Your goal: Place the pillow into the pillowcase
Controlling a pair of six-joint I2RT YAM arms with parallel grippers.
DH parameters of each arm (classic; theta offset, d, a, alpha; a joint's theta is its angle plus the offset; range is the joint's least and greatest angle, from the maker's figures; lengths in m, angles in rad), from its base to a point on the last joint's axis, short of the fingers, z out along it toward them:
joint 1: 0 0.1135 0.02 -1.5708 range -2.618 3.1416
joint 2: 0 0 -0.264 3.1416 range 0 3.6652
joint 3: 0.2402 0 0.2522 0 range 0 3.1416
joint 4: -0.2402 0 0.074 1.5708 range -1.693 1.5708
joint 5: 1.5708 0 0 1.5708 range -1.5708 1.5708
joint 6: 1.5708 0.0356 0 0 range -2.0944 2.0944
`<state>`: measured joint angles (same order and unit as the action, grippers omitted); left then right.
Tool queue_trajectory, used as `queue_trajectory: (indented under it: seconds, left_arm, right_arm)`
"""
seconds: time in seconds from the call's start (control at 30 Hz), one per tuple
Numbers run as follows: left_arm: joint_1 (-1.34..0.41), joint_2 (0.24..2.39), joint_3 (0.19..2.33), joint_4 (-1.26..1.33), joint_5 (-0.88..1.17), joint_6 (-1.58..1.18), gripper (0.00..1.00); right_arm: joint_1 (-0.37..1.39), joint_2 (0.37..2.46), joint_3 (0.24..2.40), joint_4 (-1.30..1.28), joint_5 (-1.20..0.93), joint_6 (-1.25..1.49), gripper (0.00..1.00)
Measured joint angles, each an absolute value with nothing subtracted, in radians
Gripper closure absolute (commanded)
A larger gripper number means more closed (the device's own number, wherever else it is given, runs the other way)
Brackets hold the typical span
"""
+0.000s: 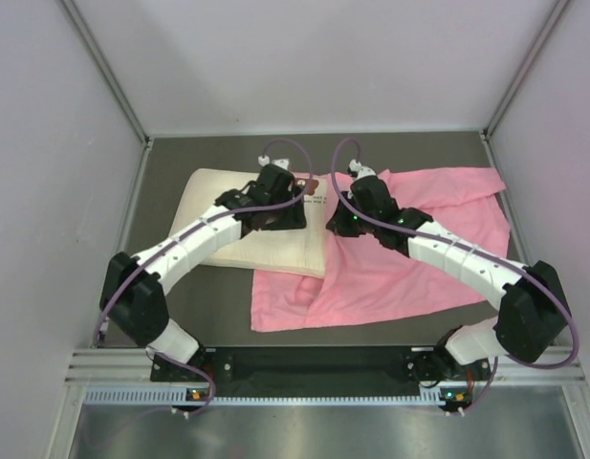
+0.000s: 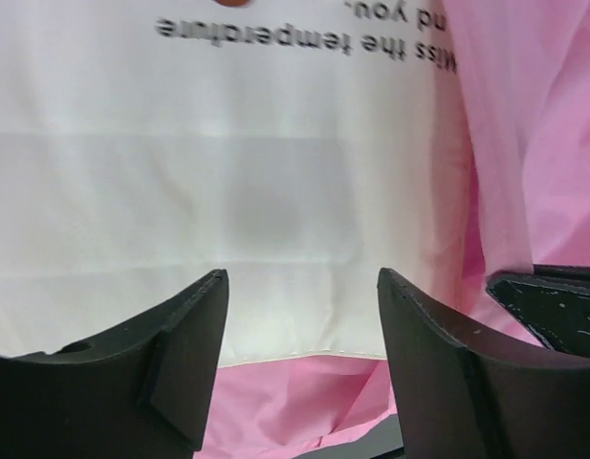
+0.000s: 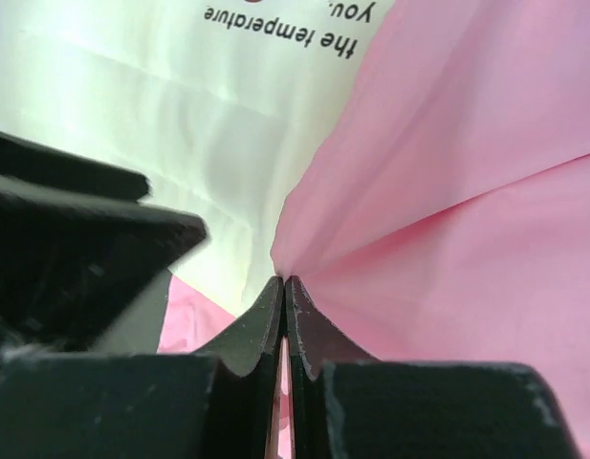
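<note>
Top external view shows us the pillow (image 1: pixel 218 196) almost wholly outside the pillowcase (image 1: pixel 409 268); insertion is not yet done. Our left fingers (image 2: pixel 175 354) stand apart over the pillow; right fingers (image 3: pixel 261 335) clamp pillowcase fabric.

The pillow (image 2: pixel 228 143) bears black print reading "Miss the temperature" (upside down here) and a cut-off "nd you."

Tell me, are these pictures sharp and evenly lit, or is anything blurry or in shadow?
Top external view: evenly lit and sharp, only soft shading under the arms on the pillow. Left wrist view: the lettering is blurred, and a faint grey shadow sits on the cloth just beyond the left hand. Right wrist view: lettering reads sharper; the pillowcase looks bright, without glare.
</note>
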<state>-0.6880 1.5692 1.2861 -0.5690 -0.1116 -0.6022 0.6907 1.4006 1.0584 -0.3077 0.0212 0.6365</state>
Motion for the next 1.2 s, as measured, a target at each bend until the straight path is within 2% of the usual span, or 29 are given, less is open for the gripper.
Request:
queue_trajectory:
  seconds: [0.07, 0.17, 0.27, 0.4, 0.47, 0.5, 0.53, 0.63, 0.87, 1.2]
  left_arm:
    - [-0.632, 1.533, 1.286, -0.591, -0.097, -0.582, 0.25]
    - [-0.542, 1.481, 1.257, -0.607, -0.089, -0.545, 0.23]
    - [-0.469, 1.444, 1.199, -0.629, -0.098, -0.512, 0.23]
    - [-0.461, 1.459, 1.121, -0.636, -0.099, -0.491, 0.24]
    - [-0.466, 1.480, 1.082, -0.628, -0.102, -0.490, 0.29]
    - [-0.466, 1.493, 1.070, -0.627, -0.103, -0.490, 0.35]
    - [-0.466, 1.520, 1.061, -0.622, -0.105, -0.493, 0.56]
    - [-0.466, 1.582, 1.060, -0.579, -0.104, -0.510, 1.00]
    - [-0.470, 1.545, 1.045, -0.554, -0.118, -0.522, 1.00]
    - [-0.533, 1.326, 1.134, -0.641, -0.192, -0.554, 1.00]
  right_arm:
    - [0.691, 1.401, 1.054, -0.297, 0.009, 0.640, 1.00]
    - [0.690, 1.401, 1.054, -0.284, -0.003, 0.641, 1.00]
    - [0.690, 1.401, 1.054, -0.276, -0.012, 0.641, 1.00]
    - [0.689, 1.401, 1.054, -0.276, -0.026, 0.648, 1.00]
    - [0.689, 1.401, 1.054, -0.276, -0.032, 0.651, 1.00]
    - [0.689, 1.402, 1.054, -0.276, -0.034, 0.652, 1.00]
    - [0.689, 1.402, 1.054, -0.276, -0.038, 0.653, 1.00]
    - [0.689, 1.402, 1.054, -0.273, -0.049, 0.657, 1.00]
    - [0.689, 1.409, 1.055, -0.266, -0.056, 0.658, 1.00]
    - [0.688, 1.467, 1.168, -0.285, -0.082, 0.655, 1.00]
